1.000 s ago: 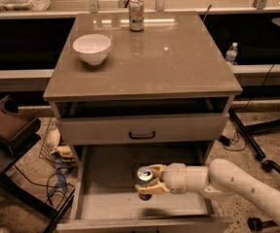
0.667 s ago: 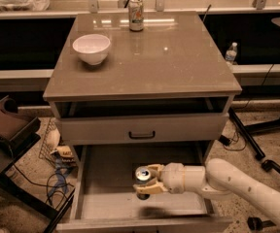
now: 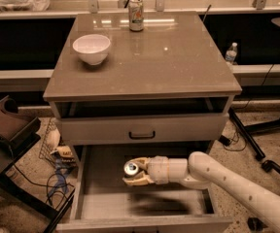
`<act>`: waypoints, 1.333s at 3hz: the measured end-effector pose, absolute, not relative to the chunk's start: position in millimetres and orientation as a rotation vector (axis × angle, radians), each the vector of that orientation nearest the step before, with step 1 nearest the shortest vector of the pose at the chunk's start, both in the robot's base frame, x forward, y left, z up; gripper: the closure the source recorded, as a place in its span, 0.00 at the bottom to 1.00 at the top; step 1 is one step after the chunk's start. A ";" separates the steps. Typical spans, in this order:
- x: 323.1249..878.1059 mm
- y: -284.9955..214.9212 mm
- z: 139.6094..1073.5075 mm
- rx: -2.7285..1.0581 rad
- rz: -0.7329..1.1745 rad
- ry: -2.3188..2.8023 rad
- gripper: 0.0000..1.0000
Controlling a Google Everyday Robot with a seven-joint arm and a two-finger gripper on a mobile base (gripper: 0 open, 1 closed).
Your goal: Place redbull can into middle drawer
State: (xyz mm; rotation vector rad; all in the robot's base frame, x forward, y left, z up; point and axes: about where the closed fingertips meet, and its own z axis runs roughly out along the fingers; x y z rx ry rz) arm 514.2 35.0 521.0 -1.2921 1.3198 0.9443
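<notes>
One redbull can, silver top up, sits low-centre in the frame over the bare floor of the pulled-out middle drawer; whether its base touches cannot be told. The gripper reaches in from the right, fingers clamped on the can's sides. Advice: lower vertically, keep the can upright, part the fingers fully, then retreat below the handled drawer front.

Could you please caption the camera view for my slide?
Gripper holds the redbull can over the open middle drawer; a white bowl and printed can stand on the cabinet top.
</notes>
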 end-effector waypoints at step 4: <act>525.9 85.9 440.4 -1.363 1.087 1.258 0.97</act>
